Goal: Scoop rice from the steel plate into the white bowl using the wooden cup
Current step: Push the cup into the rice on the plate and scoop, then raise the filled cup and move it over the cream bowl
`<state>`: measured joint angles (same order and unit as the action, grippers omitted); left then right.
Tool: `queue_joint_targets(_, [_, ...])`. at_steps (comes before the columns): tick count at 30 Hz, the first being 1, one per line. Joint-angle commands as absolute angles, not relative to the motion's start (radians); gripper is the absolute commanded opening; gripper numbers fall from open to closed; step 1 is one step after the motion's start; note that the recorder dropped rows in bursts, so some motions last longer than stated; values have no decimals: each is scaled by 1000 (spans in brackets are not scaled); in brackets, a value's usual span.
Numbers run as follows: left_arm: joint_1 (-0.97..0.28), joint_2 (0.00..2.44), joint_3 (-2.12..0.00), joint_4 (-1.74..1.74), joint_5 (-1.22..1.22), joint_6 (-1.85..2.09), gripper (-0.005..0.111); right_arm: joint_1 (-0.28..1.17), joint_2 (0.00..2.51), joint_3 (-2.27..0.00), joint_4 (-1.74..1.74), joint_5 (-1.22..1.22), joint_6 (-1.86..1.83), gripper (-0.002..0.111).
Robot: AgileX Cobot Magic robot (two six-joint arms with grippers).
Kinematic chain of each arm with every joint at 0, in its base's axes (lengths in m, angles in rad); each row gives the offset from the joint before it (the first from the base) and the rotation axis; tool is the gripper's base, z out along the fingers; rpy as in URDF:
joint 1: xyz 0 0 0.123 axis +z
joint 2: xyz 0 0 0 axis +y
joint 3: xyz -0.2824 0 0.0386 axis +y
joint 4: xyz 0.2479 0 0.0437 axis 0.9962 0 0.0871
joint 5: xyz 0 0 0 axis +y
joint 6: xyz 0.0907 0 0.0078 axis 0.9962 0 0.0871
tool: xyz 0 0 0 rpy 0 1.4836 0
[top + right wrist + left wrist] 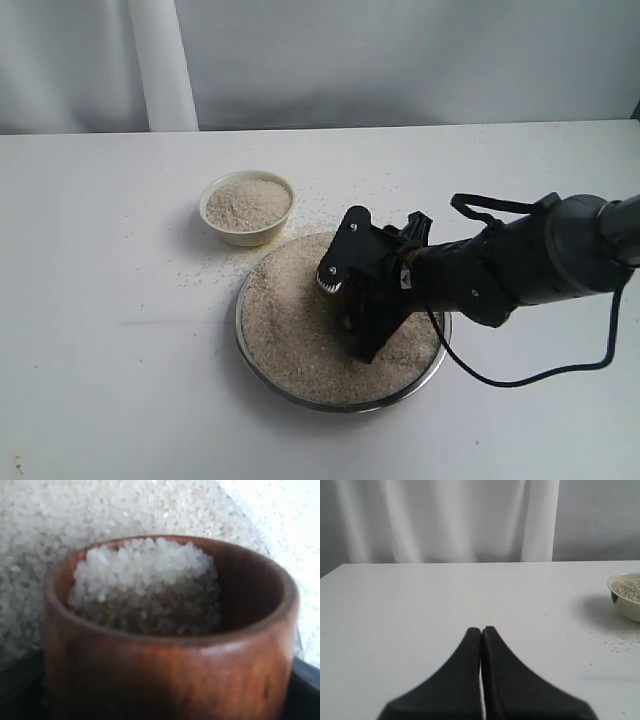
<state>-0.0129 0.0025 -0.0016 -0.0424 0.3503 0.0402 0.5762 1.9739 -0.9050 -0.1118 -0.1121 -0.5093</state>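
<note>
Nearest, the plate [340, 406] of rice [290, 320] sits toward the tabletop's [100, 350] near edge. The bowl [245, 238], also holding rice, is just beyond it toward the far edge. Down in the plate's rice, the right hand [362, 335] grips the cup [165, 670], which is partly filled. The left hand [481, 635] is clenched on nothing over bare tabletop.

The right arm [520, 260] reaches in from the right of the view, its jaws pointing down into the rice [290, 320] heaped in the steel plate [300, 398]. Rice lies all around the jaws, most of it to their left. The black wrist hides whatever sits between the jaws. Left of the jaws and farther back, just off the plate's rim, stands the white bowl [246, 238], filled with rice. Loose grains dot the bench [100, 300] around the bowl. A black cable [540, 375] loops under the arm, to the right of the jaws.
</note>
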Motion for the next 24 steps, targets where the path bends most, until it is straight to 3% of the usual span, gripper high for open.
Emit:
queue_joint_targets(1, [-16, 0, 0, -42, 345, 36, 0, 568, 1928, -878, -119, -69, -470, 0])
queue_joint_targets(24, [-16, 0, 0, -42, 345, 36, 0, 569, 1716, -887, -186, -242, -181, 0])
